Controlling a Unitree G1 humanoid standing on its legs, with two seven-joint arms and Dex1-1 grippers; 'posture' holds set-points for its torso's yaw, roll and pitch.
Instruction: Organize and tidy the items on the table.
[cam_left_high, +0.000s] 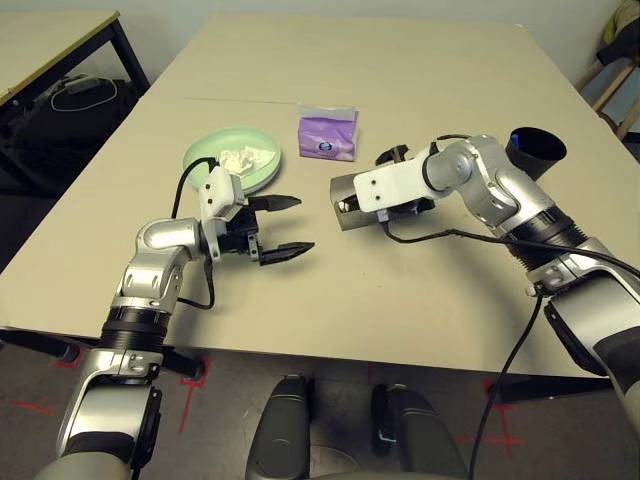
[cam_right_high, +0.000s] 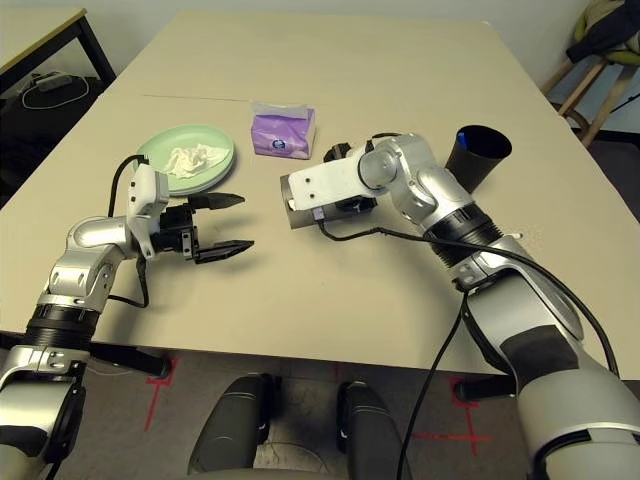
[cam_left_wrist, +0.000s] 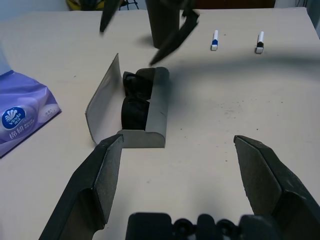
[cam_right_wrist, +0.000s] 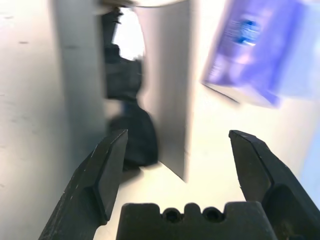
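Right gripper hangs spread wide above the open case, which sits mid-table with the sunglasses already lying in its tray and the lid standing up on the side toward the tissue pack; my left gripper waits nearby, fingers also apart, holding nothing. As I judge it, the step is closing the lid; I should push it from its outer face, low and slow, so the case does not skid; the left could brace the near end. The wrist view is blurred, so I cannot be sure the temples sit fully inside; check before pressing. Plate, cup and pens stay clear.
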